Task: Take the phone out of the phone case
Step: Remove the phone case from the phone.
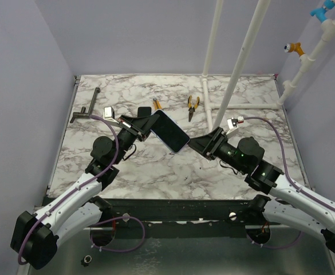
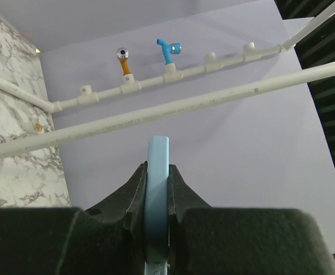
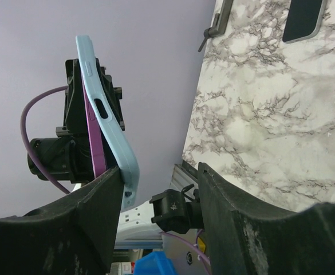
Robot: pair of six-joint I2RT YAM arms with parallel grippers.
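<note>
Soft, even light; sharp frames, faint shadows.

The near half of the marble table (image 1: pixel 156 172) lay open for passage. Above its centre, the raised cased phone (image 1: pixel 171 130) bridged the left gripper (image 1: pixel 149 124) and right gripper (image 1: pixel 196 143), barring the way across. Slanting white pipes (image 1: pixel 236 74) rose close behind the right gripper. Farther back lay pliers (image 1: pixel 193 106), a yellow-handled tool (image 1: pixel 156 104), a small black phone (image 1: pixel 109 112) and, far left, a black T-handle (image 1: pixel 87 109). Walls closed the left, far and right sides.
</note>
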